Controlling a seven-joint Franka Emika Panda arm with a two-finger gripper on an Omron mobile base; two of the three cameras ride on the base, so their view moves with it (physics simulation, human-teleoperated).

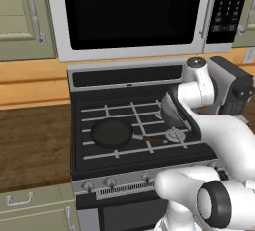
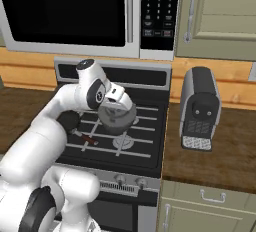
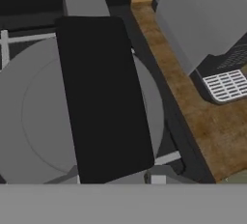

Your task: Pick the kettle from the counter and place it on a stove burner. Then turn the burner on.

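Kettle [image 3: 38,121]: nearest the hand camera; one unit, dull grey, domed lid seen from directly above with a wide dark band across it.
Kettle position: hanging under the gripper [image 2: 119,109] above the right side of the cooktop, clear of the counter [image 2: 220,151]; front right burner [image 2: 123,141] just below it; contact with the grate not discernible.
Gripper state: jaws well apart, around the top of the kettle; fingertips showing at the bottom of the hand view.
Arm: one white arm, elbow raised over the front of the stove [image 1: 124,75], wrist bent down toward the cooktop.
Burners counted: one silver disc under the grate bars in the right base view; one in plain view beside the arm in the left base view [image 1: 175,135].
Frying pan [image 1: 112,132]: one, black, on the left front grate, reddish handle pointing right toward the kettle.
Knobs [image 2: 120,178]: two visible on the stove front in the right base view, three in the left base view.
Coffee machine [image 2: 200,108]: one, dark grey, upright on the counter right of the stove.
Microwave [image 1: 134,13]: one, mounted above the stove, keypad on its right side.
Counter sections: two, wood grain, one on each side of the stove.
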